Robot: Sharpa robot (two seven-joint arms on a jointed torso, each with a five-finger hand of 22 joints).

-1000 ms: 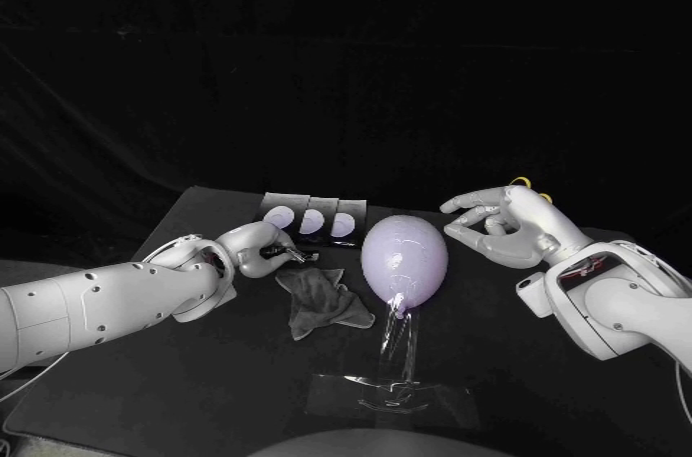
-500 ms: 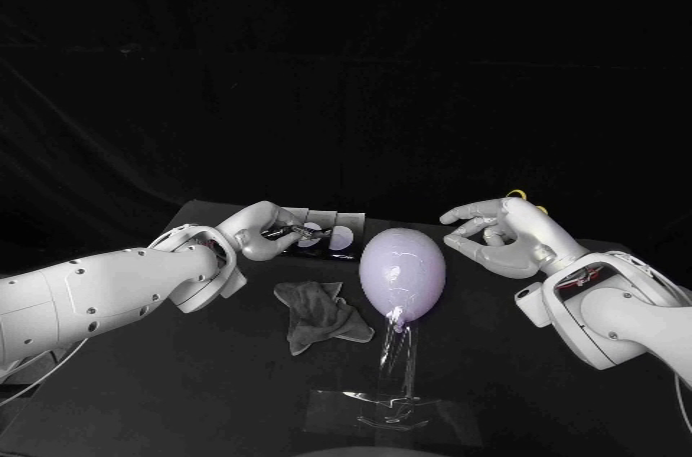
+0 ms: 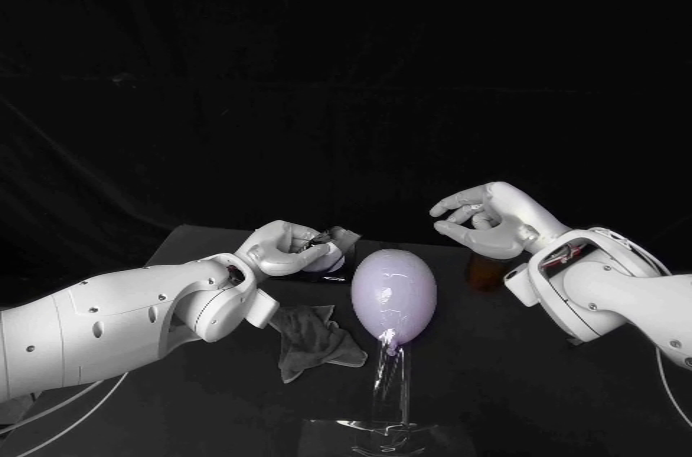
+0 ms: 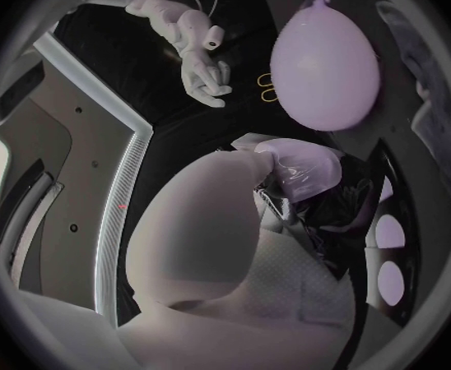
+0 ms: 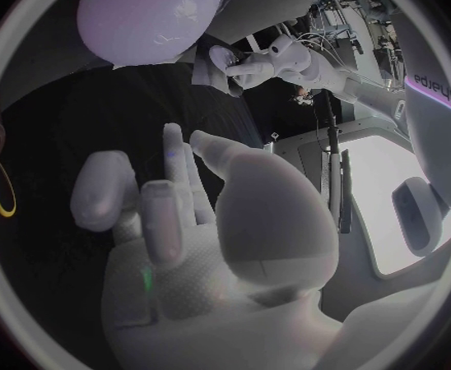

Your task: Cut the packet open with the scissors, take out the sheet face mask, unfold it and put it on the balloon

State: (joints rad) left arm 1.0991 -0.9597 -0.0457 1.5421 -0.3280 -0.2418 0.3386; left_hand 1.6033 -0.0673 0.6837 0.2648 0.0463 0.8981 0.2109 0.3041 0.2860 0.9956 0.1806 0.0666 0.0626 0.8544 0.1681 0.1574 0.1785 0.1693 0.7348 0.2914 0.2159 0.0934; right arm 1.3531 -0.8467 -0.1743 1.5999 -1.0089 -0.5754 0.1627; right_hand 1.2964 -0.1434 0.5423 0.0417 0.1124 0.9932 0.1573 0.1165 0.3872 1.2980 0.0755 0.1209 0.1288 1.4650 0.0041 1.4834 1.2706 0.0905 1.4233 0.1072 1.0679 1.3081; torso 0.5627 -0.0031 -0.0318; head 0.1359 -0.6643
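While aloft, left hand (image 3: 287,248) around packet (image 3: 336,258); right hand (image 3: 485,223) empty, half-curled

The balloon (image 3: 394,295) looks smooth and glossy on its clear, glassy plastic stand (image 3: 389,377). The grey cloth (image 3: 310,339) lies soft and matt on the dull black table (image 3: 577,392). The packet (image 4: 364,251) is shiny dark film; both arms (image 3: 116,322) wear gleaming white plastic shells.

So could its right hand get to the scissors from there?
Probably yes: the right hand holds nothing, and the scissors stand in a brown cup close beside it, with nothing in between.
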